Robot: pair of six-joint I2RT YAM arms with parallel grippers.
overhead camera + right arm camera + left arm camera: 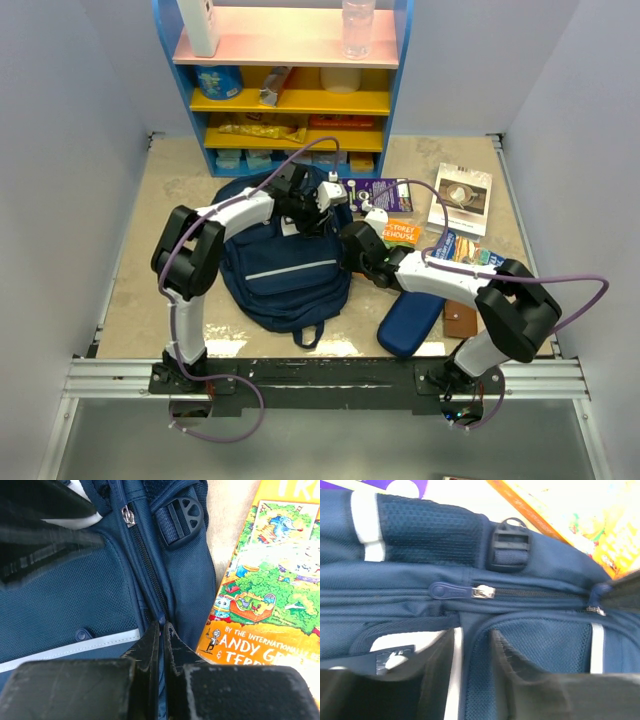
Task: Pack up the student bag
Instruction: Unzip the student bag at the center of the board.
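— Over on the left half of the surface [130, 290], where does the student bag [285, 270] lie?
— Flat in the middle. Its long axis runs roughly from 12 to 6 o'clock, and a small loop sticks out at the 6 o'clock end.
— Which hand is nearer?
— Both are on it. The left hand [473, 631] hovers over the 12 o'clock end, released, with its fingers apart and nothing between them. In its own view the zip pull [440, 591] sits just beyond the fingertips at about 11 o'clock. The zip line crosses from 9 to 3 o'clock, so I'd judge a short reach forward is all it needs.
— And the other?
— The right hand [161, 627] is clenched, its tips pressed on the zip seam at the bag's 3 o'clock edge. I cannot tell whether it pinches any cloth.
— Anything inside yet?
— The stretch of zip in view looks closed, so the inside is hidden.
— What waits outside?
— An orange picture book [270, 580] lies just beside the bag at 3 o'clock. A dark zip case [410, 325] is at 5 o'clock. The shelf [300, 102] at 12 o'clock holds bottles and packets.
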